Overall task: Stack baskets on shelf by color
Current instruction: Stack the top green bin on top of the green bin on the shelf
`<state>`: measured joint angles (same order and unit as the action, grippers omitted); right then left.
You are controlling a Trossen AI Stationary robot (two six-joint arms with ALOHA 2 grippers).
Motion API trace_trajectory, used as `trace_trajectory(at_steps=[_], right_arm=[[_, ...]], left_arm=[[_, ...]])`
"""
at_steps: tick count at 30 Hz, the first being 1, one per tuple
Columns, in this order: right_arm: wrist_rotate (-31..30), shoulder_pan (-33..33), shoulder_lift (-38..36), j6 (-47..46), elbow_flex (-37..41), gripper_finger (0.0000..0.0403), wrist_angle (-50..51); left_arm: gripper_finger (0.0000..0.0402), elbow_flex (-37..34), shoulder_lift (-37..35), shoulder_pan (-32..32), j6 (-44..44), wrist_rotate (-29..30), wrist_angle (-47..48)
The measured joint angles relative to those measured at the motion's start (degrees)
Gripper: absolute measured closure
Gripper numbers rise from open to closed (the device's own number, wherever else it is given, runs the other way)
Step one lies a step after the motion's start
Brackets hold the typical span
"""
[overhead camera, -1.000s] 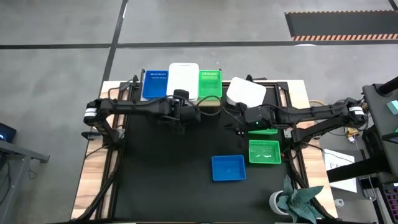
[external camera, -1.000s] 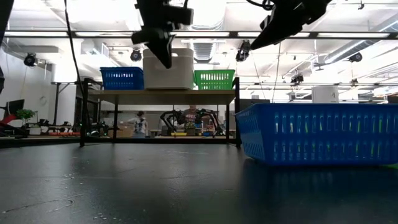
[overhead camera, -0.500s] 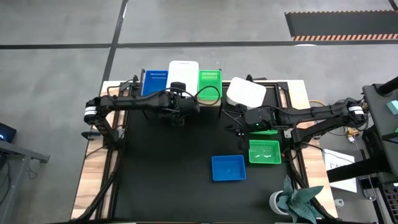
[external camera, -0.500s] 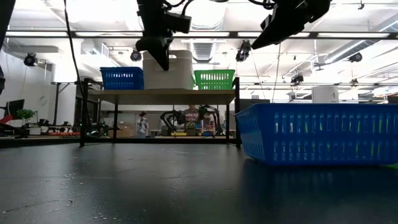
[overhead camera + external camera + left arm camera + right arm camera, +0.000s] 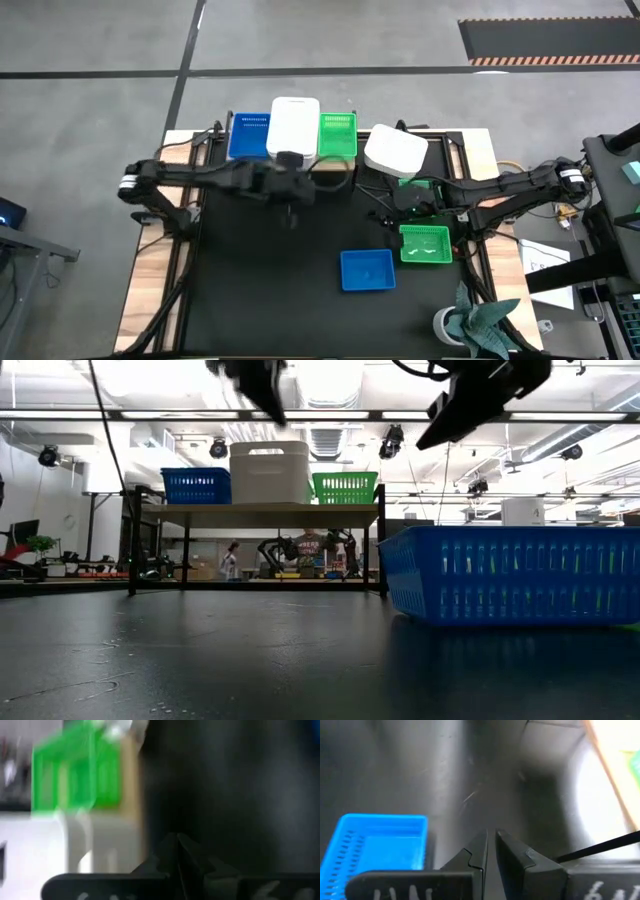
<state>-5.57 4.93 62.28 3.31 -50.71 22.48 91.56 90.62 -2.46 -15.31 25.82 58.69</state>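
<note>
The shelf (image 5: 260, 515) stands at the table's far edge with a blue basket (image 5: 249, 135), a white basket (image 5: 294, 125) and a green basket (image 5: 338, 135) side by side on its top. Another white basket (image 5: 396, 150) lies to the right of the shelf. On the table sit a blue basket (image 5: 367, 269) and a green basket (image 5: 425, 243), and a further green one (image 5: 428, 208) lies partly under the right arm. My left gripper (image 5: 292, 190) hangs shut in front of the shelf, high above the table. My right gripper (image 5: 392, 207) hangs shut above the table, right of centre.
Bare black tabletop (image 5: 260, 270) lies open on the left and near side. A teal-leaved plant in a white pot sits at the near right corner. In the low view, the blue basket (image 5: 510, 575) stands close on the right.
My left gripper has drawn back from the white basket on the shelf toward the near edge and has risen, so only its tip shows at the top of the low view. The white basket stays on the shelf. My right gripper has shifted slightly.
</note>
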Motion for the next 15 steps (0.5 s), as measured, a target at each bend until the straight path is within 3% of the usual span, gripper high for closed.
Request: trace_trajectory(at_steps=[8, 15], right_arm=[[-0.5, 5.8, 0.0, -12.3, 1.7, 0.0376, 0.7], [2.7, 6.6, 0.2, -28.3, 1.0, 0.0376, 5.0]], left_arm=[[0.0401, -14.1, -11.5, -14.9, -5.6, -1.1, -27.0], [0.0401, -30.8, -20.7, -18.7, -12.5, 0.9, -52.9]])
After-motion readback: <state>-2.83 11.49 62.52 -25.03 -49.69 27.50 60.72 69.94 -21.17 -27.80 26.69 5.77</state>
